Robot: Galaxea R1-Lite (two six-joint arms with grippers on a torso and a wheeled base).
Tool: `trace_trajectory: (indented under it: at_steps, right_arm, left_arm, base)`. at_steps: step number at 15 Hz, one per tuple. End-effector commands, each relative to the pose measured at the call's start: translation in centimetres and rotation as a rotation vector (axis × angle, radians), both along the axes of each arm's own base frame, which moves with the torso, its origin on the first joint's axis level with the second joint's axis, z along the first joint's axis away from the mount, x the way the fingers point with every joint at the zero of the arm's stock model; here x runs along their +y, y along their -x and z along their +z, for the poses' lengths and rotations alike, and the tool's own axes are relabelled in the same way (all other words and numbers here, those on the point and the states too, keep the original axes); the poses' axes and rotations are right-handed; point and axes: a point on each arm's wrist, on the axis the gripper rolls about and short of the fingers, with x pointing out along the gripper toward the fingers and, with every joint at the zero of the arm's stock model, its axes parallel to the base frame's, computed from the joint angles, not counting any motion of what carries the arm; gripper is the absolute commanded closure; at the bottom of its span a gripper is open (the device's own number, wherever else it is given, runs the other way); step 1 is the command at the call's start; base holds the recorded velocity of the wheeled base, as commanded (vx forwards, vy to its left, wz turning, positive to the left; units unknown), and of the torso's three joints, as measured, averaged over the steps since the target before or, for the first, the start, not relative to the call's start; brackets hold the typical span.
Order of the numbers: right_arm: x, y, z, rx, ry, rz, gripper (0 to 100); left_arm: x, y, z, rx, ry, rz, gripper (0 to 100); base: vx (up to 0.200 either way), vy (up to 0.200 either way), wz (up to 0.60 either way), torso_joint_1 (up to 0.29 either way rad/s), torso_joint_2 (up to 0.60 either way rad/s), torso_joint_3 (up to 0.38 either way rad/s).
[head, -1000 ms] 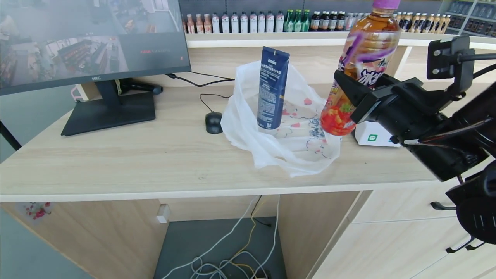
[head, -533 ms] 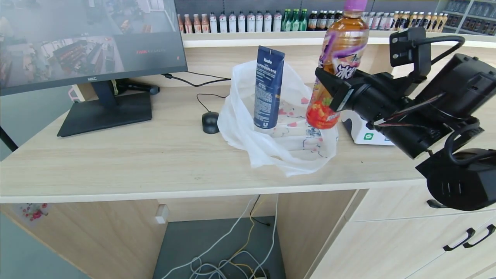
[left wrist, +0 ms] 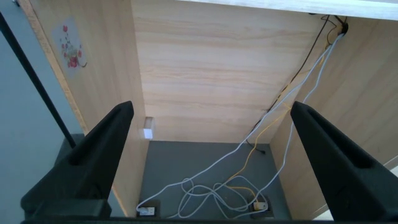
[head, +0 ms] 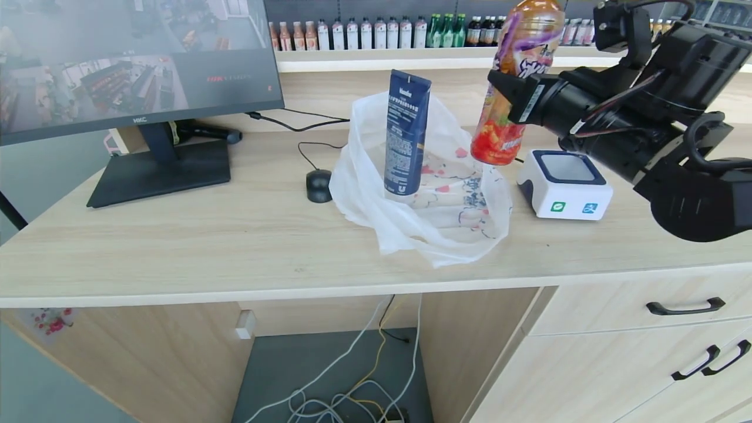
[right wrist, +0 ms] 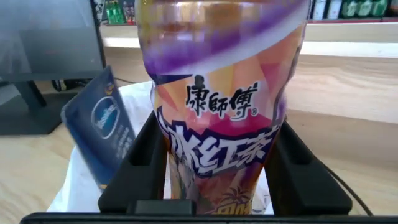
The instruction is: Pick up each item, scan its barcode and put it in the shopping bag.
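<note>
Head view, from our left: a monitor (head: pixel 135 59) stands on the table (head: pixel 176 247), with a mouse (head: pixel 319 185) near the white shopping bag (head: pixel 423 235). A blue tube (head: pixel 406 129) already stands upright in the bag. It carries white print, which we leave unread.

Our left hand (left wrist: pixel 211 112) hangs below the tabletop with its fingers spread wide and nothing between them, facing loose cables (left wrist: pixel 217 186).

Our right hand (head: pixel 514 88) is pinching the bottle (head: pixel 511 100) around its middle. It holds the bottle in the air over the bag's right rim, just beside the white scanner (head: pixel 564 183). The bottle leans slightly, base down, and its cap is cut off at the frame edge.

We judge the bottle nearly full of amber drink, so fairly heavy for its size. Its plastic wall looks firm but would give under hard squeezing, and the glossy wrap looks slippery. The waist, where the fingers sit now, seems the soundest hold, since it lies close to the weight's centre.

The wrap is purple, orange and red with fruit pictures and large white characters. In the right wrist view those characters sit between the fingers (right wrist: pixel 146 162). We cannot make out a barcode on the side that shows
</note>
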Motion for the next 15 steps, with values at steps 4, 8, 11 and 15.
trace_trajectory:
  at_steps: [4, 8, 11, 15]
  right_arm:
    - [0.5, -2.9, -1.1, -0.021, 0.051, 0.033, 100]
    - [1.0, -3.8, -2.6, -0.006, 0.09, 0.029, 100]
    - [1.3, -4.6, -3.8, -0.034, 0.081, 0.035, 100]
    - [1.6, -5.1, -6.8, -0.068, 0.078, 0.079, 100]
  left_arm:
    - [0.0, 0.0, 0.0, 0.0, 0.001, 0.001, 0]
    - [0.0, 0.0, 0.0, 0.0, 0.001, 0.001, 0]
    - [0.0, 0.0, 0.0, 0.0, 0.001, 0.001, 0]
    - [0.0, 0.0, 0.0, 0.0, 0.001, 0.001, 0]
  base:
    - [0.0, 0.0, 0.0, 0.0, 0.0, 0.0]
    - [0.0, 0.0, 0.0, 0.0, 0.0, 0.0]
    - [0.0, 0.0, 0.0, 0.0, 0.0, 0.0]
    - [0.0, 0.0, 0.0, 0.0, 0.0, 0.0]
